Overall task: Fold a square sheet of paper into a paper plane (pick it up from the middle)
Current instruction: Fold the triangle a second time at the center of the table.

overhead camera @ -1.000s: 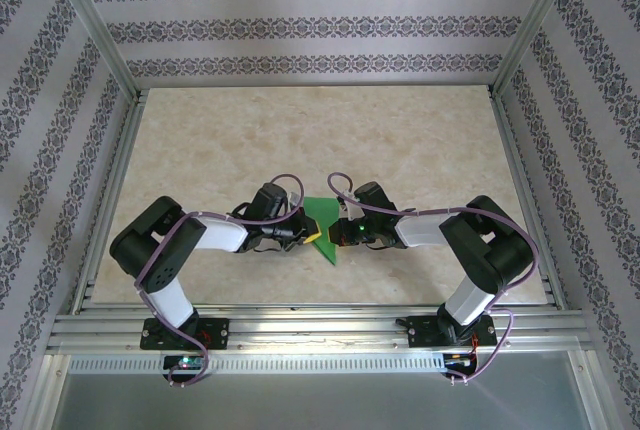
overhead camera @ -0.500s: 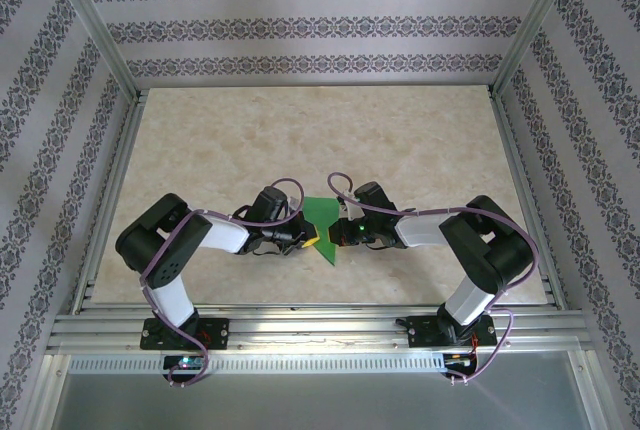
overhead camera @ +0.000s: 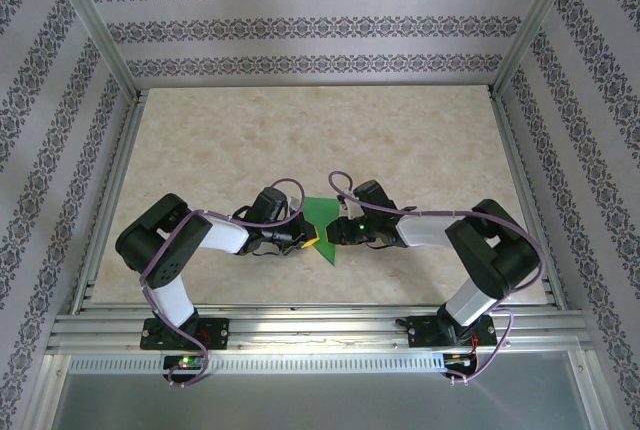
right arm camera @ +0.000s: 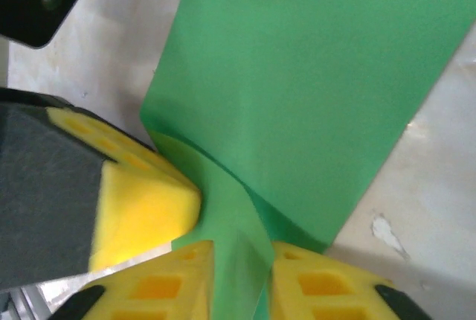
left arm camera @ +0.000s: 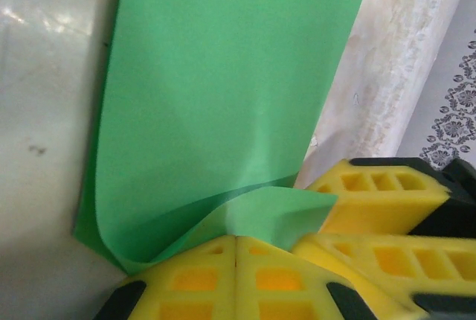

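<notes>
Midway along the beige marbled table's front edge, the right gripper has just eased its yellow fingers narrowly apart around the folded bright green paper sheet; the left gripper stays clamped on it, suggesting a regrip before the next crease.

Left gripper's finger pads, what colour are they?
Bright yellow, with black edges. The pads show best in the left wrist view.
</notes>
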